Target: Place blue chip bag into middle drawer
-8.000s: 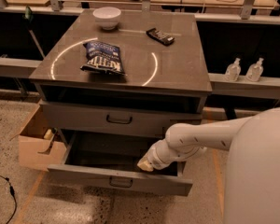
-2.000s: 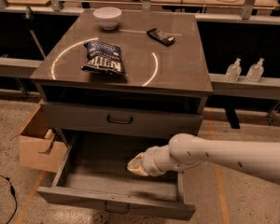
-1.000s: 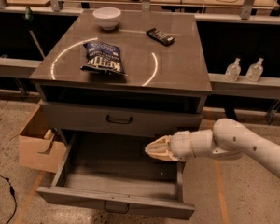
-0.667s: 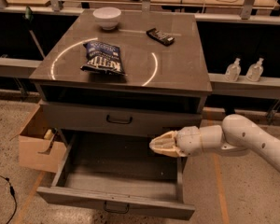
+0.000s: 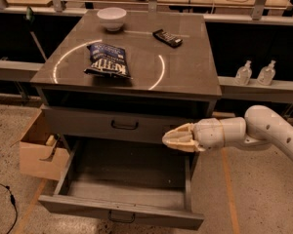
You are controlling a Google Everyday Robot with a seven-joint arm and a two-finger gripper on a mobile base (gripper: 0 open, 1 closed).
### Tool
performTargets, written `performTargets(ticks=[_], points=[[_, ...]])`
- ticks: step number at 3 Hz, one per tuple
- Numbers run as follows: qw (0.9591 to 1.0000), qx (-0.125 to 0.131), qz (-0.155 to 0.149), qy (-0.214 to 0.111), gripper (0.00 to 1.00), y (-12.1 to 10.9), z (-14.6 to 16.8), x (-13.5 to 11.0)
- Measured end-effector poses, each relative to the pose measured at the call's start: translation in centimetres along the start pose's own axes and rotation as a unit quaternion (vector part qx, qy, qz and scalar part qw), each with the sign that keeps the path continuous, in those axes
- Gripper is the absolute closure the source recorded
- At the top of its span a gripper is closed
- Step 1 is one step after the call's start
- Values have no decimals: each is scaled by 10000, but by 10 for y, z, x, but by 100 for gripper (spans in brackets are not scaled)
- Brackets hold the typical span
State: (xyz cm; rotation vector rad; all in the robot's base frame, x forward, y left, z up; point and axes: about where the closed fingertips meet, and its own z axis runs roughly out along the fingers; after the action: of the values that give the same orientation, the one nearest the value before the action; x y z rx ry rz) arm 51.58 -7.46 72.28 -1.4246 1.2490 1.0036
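Camera view: the blue chip bag (image 5: pixel 107 60) lies flat on the cabinet (image 5: pixel 185 69) top, left of centre; a white bowl (image 5: pixel 112 18) and a black packet (image 5: pixel 167 37) sit at the cabinet's back edge; the middle drawer (image 5: pixel 122 212) stands open from the cabinet front; the gripper (image 5: pixel 167 139) hangs over the drawer's right side by the cabinet front, fingers pinched narrow, holding nothing.

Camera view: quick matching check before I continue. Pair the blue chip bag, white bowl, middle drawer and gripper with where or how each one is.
1. blue chip bag
2. white bowl
3. middle drawer
4. gripper

A. pulled open
B. above the open drawer's right side
C. cabinet top, at the back
D. cabinet top, centre left

Pairs: 1-D, 2-C, 3-A, 4-B.
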Motion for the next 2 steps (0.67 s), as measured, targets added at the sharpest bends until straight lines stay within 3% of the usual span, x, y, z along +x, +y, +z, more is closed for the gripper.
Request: performTargets(ticks=[2], points=[[9996, 162, 97, -199, 100, -7, -19, -57]])
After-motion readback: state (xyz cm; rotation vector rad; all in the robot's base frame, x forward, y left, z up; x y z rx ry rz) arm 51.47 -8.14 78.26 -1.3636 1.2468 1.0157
